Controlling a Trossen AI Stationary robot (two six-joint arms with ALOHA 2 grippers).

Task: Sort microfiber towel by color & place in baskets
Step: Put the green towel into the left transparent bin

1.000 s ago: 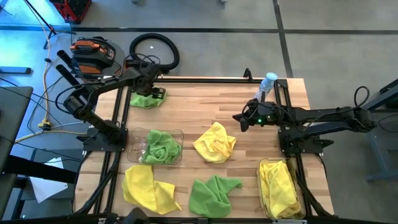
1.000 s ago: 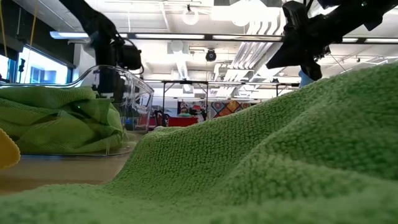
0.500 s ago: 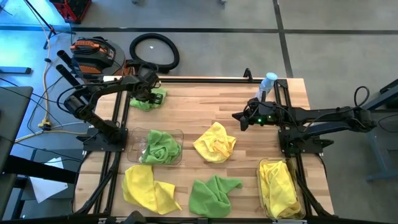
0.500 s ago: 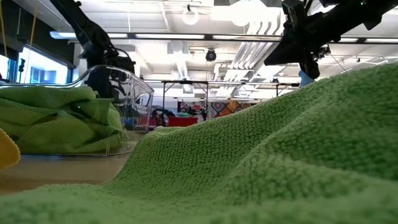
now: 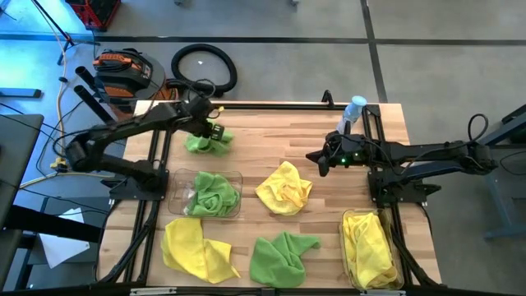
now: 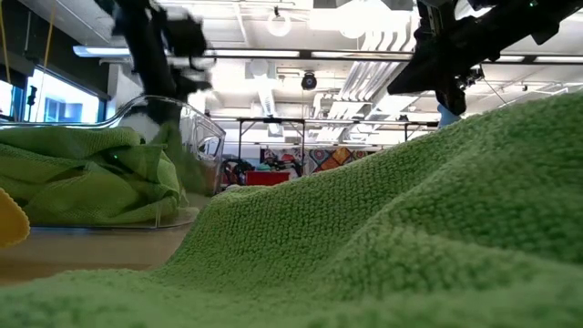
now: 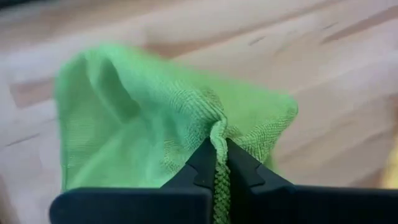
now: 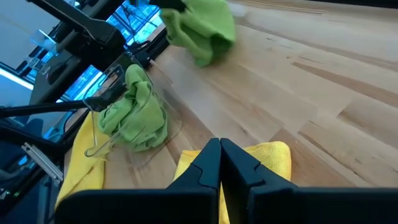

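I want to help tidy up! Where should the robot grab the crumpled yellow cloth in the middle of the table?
Probably from straight above, on the raised fold at the top of the crumpled yellow microfiber cloth. It lies in a bunched heap on the wooden table, so the ridges stick up and suit a pinch better than the flat edges. The right gripper hangs nearest, jaws shut.

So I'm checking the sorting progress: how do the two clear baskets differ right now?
The basket near the left arm holds green towels; the basket at the table's right front corner holds yellow towels. The left basket lies crosswise, mid-table; the right one runs lengthwise at the front edge. Both are clear and already hold cloth. The left gripper pinches another green towel.
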